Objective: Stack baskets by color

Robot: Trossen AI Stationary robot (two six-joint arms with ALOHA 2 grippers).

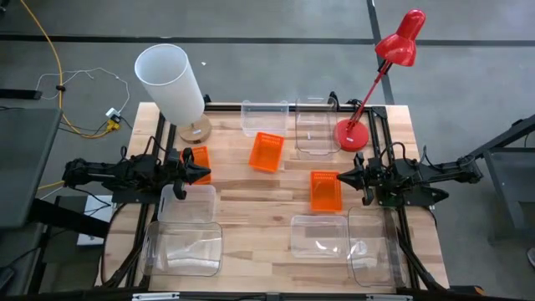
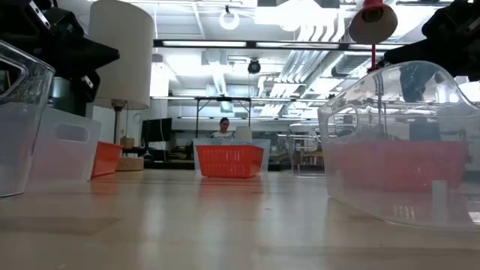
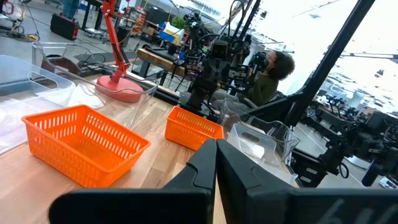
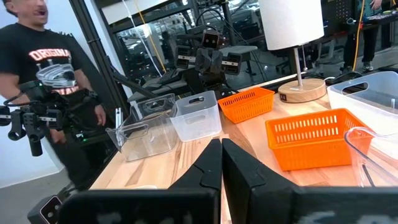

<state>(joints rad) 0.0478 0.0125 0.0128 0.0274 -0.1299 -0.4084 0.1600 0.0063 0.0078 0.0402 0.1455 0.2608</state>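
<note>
Three orange baskets stand upright on the wooden table: one at the left (image 1: 197,160), one in the middle (image 1: 267,151), one toward the right (image 1: 325,190). Clear bins stand at the back (image 1: 264,117) (image 1: 313,130), at the near left (image 1: 185,248) and at the near right (image 1: 374,247). My left gripper (image 1: 205,173) is shut and points level above the table, beside the left orange basket. My right gripper (image 1: 338,178) is also shut and level, just above the right orange basket's far end. Neither holds anything.
A lamp with a white cylinder shade (image 1: 173,79) stands at the back left on a wooden base. A red desk lamp (image 1: 368,100) stands at the back right. More clear bins (image 1: 185,203) (image 1: 318,236) sit near the front. A person (image 4: 56,74) stands beyond the table's front side.
</note>
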